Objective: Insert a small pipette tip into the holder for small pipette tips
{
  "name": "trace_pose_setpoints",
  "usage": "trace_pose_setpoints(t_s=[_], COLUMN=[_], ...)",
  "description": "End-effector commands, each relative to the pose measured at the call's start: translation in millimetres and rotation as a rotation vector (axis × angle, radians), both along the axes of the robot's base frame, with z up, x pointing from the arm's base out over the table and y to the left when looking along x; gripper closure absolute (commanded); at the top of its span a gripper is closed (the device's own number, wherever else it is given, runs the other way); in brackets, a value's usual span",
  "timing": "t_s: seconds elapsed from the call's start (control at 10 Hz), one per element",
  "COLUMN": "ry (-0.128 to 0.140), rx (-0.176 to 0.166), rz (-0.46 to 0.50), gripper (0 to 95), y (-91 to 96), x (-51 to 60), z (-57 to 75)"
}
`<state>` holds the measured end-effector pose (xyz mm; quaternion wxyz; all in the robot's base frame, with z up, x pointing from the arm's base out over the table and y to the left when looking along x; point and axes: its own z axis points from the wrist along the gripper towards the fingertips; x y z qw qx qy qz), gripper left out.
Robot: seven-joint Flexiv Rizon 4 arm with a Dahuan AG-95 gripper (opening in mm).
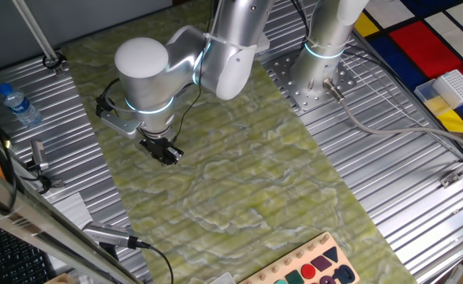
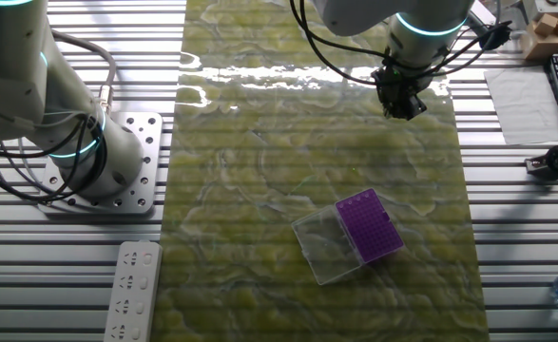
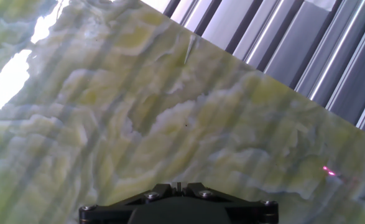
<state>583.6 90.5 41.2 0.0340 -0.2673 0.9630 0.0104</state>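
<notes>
The holder for small pipette tips [image 2: 371,225] is a flat purple square box on the green mat, with its clear cover [image 2: 327,248] lying open beside it. My gripper [image 2: 404,103] hangs over the far side of the mat, well away from the holder. The same gripper [image 1: 162,151] is also in the fixed view beside the arm. In the hand view the gripper [image 3: 178,185] has its jaws shut to a thin slit. A thin pale tapered sliver [image 3: 188,47], which looks like the small pipette tip, lies on the mat ahead near the mat's edge.
Ribbed metal table [image 3: 306,56] borders the mat. A second arm's base [image 2: 107,171] and a white power strip [image 2: 131,290] are on one side. A white gridded rack [image 1: 457,87], a water bottle [image 1: 18,104] and a shape board [image 1: 318,268] sit around the edges.
</notes>
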Motion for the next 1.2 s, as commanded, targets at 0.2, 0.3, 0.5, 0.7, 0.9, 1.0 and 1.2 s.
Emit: trace_pose_setpoints(t_s=[0.2,0.3,0.5,0.7,0.9,1.0,1.2], ry=[0.0,0.0,0.0,-0.017,-0.011,-0.009,-0.006], rx=[0.0,0.0,0.0,-0.009,-0.023,-0.023,-0.022], rz=[0.0,0.0,0.0,-0.152,-0.16,-0.156,-0.161], gripper=[95.0,95.0,95.0,95.0,95.0,95.0,95.0], y=[0.1,0.1,0.1,40.0,38.7,37.2,36.7], x=[0.0,0.0,0.0,14.4,10.9,6.8,6.1], z=[0.1,0.1,0.1,12.4,12.0,13.8,17.6])
